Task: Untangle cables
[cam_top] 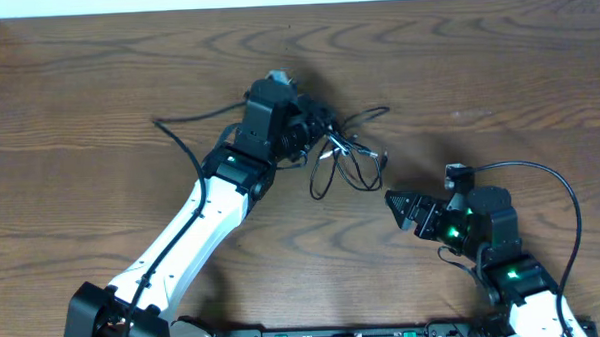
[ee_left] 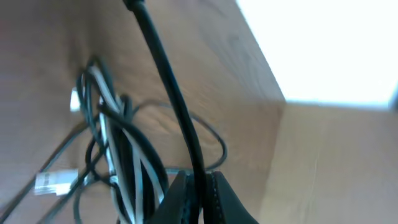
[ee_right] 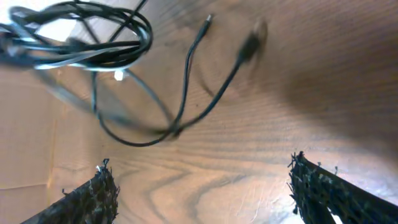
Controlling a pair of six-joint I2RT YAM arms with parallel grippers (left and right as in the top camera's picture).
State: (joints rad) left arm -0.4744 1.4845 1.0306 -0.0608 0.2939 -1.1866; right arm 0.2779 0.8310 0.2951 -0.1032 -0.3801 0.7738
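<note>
**Right pincer** [ee_right: 199,190] stands spread and empty above the bare counter [ee_right: 261,155]. Just ahead of it lies a loose black loop [ee_right: 140,143] with 2 plug ends [ee_right: 250,42]. Beyond that, the cables [ee_right: 93,37] bunch in a tangle, 1 pale strand among the black. At the tangle's far side the left pincer [ee_left: 196,186] is pressed together, apparently pinching a black cable [ee_left: 168,81]. Likely hazards: a pull from that side could drag the whole knot along or cinch it tighter, and the empty pincer could close on several strands at once.
</note>
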